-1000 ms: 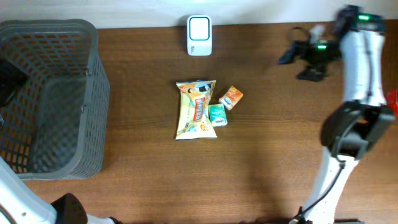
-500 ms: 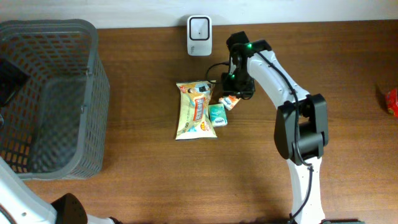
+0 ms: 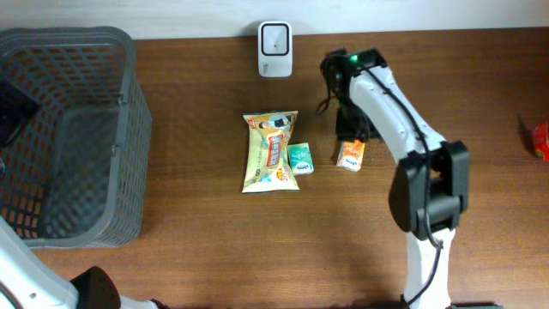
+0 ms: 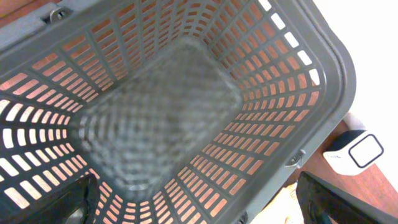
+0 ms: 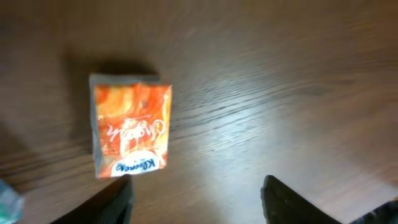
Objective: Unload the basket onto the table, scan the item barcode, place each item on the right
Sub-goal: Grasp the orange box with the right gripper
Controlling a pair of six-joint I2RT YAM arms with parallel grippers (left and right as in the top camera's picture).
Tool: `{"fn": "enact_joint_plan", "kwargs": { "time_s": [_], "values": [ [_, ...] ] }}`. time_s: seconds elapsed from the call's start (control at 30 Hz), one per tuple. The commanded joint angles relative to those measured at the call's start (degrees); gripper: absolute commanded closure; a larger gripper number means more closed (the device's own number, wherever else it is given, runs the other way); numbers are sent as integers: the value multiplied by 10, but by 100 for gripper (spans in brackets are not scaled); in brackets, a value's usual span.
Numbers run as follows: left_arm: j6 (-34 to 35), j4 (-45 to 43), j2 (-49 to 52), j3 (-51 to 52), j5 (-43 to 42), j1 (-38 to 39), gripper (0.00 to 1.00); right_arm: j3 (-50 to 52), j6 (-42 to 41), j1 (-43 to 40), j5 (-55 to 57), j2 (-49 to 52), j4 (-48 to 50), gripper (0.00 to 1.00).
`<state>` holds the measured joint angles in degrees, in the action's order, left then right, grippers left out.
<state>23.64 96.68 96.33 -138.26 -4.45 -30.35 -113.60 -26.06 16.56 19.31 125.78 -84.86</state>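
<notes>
Pulled clear of the small green packet (image 3: pixel 299 158), the small orange tissue packet (image 3: pixel 350 154) is now lying alone right of centre on the brown wooden table (image 3: pixel 214 249), right fingers (image 5: pixel 292 202) hovering apart and empty beside it, left fingers (image 4: pixel 348 202) gaping too, scanning still pending.

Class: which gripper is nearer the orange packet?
Right. The right gripper hovers close beside the orange packet, not holding it; the left gripper hangs over the gray basket, far across the table.
</notes>
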Motion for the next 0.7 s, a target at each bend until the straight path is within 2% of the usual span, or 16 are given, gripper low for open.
{"fn": "enact_joint_plan", "kwargs": {
  "time_s": [0.0, 0.07, 0.13, 0.2, 0.3, 0.37, 0.43, 0.57, 0.67],
  "values": [
    [3, 0, 1, 0, 0, -2, 1, -10, 110, -2, 25, -16, 21, 28],
    [3, 0, 1, 0, 0, -2, 1, -10, 113, -3, -41, -4, 26, 28],
    [3, 0, 1, 0, 0, -2, 1, -10, 113, -5, -167, 10, 31, 37],
    [3, 0, 1, 0, 0, -2, 1, -10, 113, 1, -199, 21, 41, 40],
    [3, 0, 1, 0, 0, -2, 1, -9, 99, 12, -136, 29, 43, 40],
    [3, 0, 1, 0, 0, -2, 1, 1, 36, 21, -65, 30, 39, 40],
    [3, 0, 1, 0, 0, -2, 1, 23, -6, 30, -55, 30, 49, 40],
    [3, 0, 1, 0, 0, -2, 1, 72, -7, 71, 8, 30, 90, 40],
    [3, 0, 1, 0, 0, -2, 1, 102, -52, 96, 69, 30, 109, 41]
  ]
}}
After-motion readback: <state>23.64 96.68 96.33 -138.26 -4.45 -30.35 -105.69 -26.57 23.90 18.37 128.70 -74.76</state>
